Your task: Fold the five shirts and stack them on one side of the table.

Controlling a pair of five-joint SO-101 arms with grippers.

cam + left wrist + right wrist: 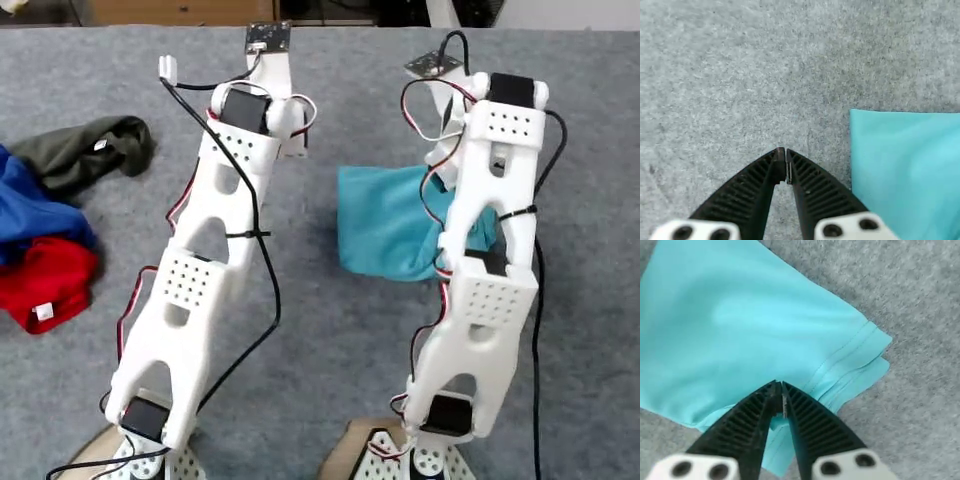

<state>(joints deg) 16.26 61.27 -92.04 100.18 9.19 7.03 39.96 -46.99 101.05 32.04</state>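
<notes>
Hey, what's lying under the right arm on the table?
The teal shirt lies under it, on the grey table. From above, the arm covers the shirt's right edge, and whatever is beneath the shirt is hidden.

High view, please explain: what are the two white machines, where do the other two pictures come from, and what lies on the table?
The white machines are two small robot arms, the left arm and the right arm, filmed from above a grey table. The other two pictures come from a camera on each arm's wrist, looking along its black pincer. The left gripper is shut over bare table. The right gripper is shut above a teal shirt. Neither holds anything. Off to the left arm's side an olive shirt, a blue shirt and a red shirt lie crumpled together.
</notes>
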